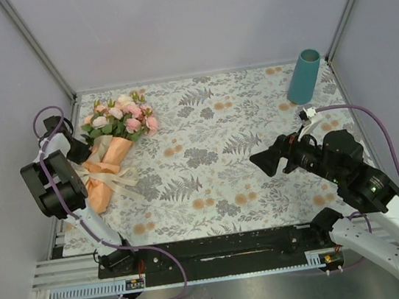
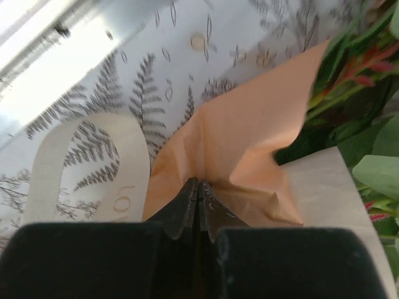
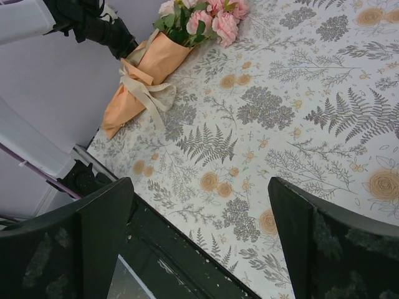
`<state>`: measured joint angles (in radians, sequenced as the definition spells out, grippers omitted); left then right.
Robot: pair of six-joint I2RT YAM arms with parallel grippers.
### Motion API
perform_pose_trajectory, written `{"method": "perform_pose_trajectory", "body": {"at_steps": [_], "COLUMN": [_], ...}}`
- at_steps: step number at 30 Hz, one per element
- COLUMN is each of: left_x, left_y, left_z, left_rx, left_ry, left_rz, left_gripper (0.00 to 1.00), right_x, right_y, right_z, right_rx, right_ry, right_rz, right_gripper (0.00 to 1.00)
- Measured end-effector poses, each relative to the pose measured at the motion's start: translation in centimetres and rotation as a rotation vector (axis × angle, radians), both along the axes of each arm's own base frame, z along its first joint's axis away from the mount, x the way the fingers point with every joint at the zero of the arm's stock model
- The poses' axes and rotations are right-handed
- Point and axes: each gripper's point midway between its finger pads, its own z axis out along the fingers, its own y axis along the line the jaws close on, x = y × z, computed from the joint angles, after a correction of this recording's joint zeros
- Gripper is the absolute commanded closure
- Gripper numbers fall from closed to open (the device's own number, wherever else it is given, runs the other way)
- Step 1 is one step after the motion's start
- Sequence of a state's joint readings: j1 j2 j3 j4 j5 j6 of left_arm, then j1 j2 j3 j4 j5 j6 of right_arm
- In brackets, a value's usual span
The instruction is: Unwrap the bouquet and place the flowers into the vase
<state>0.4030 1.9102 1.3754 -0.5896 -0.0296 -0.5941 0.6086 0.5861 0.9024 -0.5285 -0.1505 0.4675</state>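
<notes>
Bouquet (image 1: 112, 148) lies on its side at the far left of the tabletop (image 1: 216, 162), heads toward the back wall, stem end toward the arms. Flowers (image 1: 122, 114) all sit inside the paper (image 2: 243, 143). Cream ribbon (image 1: 120, 177) is tied round the waist, bow and tails splayed on the cloth. Nothing unwrapped yet, by the look of it.

Left tool (image 2: 198, 194): jaws closed right down, tips meeting on a fold of the paper at the wrap's upper flare, beside the leaves. Paper puckers out from the tips, so I read it as a pinch on the wrap, not on a stem. Likely reason: to move the bouquet by its wrap. A ribbon loop lies just beside the tool, not caught as far as the wrist view shows. With the bow tied, a tug on the fold may drag the whole bunch or tear the paper.

Right tool (image 1: 264, 161): jaws at full spread, holding nothing. It hangs above the mid-right tabletop, well apart from the bouquet and pointed toward it. Probably placed to pin the bunch or take the ribbon.

Vase (image 1: 304, 76): upright at the far-right corner, well apart from the bouquet, nothing visible in its mouth. It stands clear of both arms for the move. The flowers have the whole tabletop to cross.
</notes>
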Motion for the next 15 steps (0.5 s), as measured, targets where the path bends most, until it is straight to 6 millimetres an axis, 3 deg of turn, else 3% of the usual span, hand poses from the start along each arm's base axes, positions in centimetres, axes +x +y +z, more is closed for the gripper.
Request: {"method": "perform_pose_trajectory", "body": {"at_steps": [4, 8, 11, 15], "left_x": [-1.1, -2.6, -3.3, -2.5], "left_y": [-2.2, -5.2, -8.7, -13.3], "left_z": [-1.1, -0.8, -0.8, -0.6], "left_rx": [-0.067, -0.136, -0.177, -0.231], "left_ry": [-0.004, -0.043, -0.05, -0.071], "left_rz": [-0.041, -0.083, -0.155, -0.264], "left_gripper": [0.94, 0.89, 0.86, 0.83], "right_x": [0.3, 0.7, 1.0, 1.6], "right_y": [0.1, 0.7, 1.0, 2.0], "right_z": [-0.7, -3.6, -6.1, -6.7], "right_rx": [0.002, -0.008, -0.027, -0.011], "right_ry": [0.024, 0.106, 0.173, 0.182], "right_rz": [-0.01, -0.019, -0.021, -0.002], "right_gripper": [0.01, 0.01, 0.02, 0.05]}}
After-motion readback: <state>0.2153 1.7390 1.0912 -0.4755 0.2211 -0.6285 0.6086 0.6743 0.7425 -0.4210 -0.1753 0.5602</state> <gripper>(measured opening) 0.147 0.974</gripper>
